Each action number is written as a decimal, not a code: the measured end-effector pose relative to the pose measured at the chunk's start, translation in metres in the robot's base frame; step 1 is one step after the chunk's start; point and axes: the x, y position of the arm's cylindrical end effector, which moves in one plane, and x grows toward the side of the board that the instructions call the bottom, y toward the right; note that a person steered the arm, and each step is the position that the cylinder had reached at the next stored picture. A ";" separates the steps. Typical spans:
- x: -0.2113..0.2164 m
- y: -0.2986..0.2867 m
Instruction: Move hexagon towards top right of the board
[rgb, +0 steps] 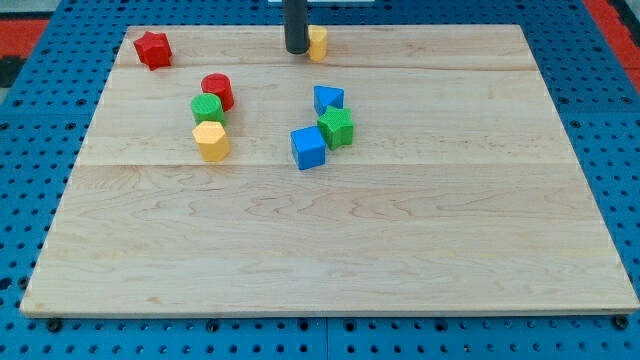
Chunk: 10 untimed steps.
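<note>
Wooden board (400, 260), no writing visible, no claw, my tip (297, 50) touching yellow block (318, 43), yellow hexagon (211, 140).

Pale wooden board (400, 250) with fine grain on a blue pegboard (30, 130), carrying a red star block (152, 48), red cylinder (218, 91), green cylinder (206, 108), yellow hexagon (211, 140), blue cube (308, 147), green block (337, 127), blue block (328, 98), yellow block (318, 43), beside my dark tip (297, 50).
</note>
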 end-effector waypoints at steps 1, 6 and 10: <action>-0.011 0.000; 0.070 -0.035; 0.237 -0.124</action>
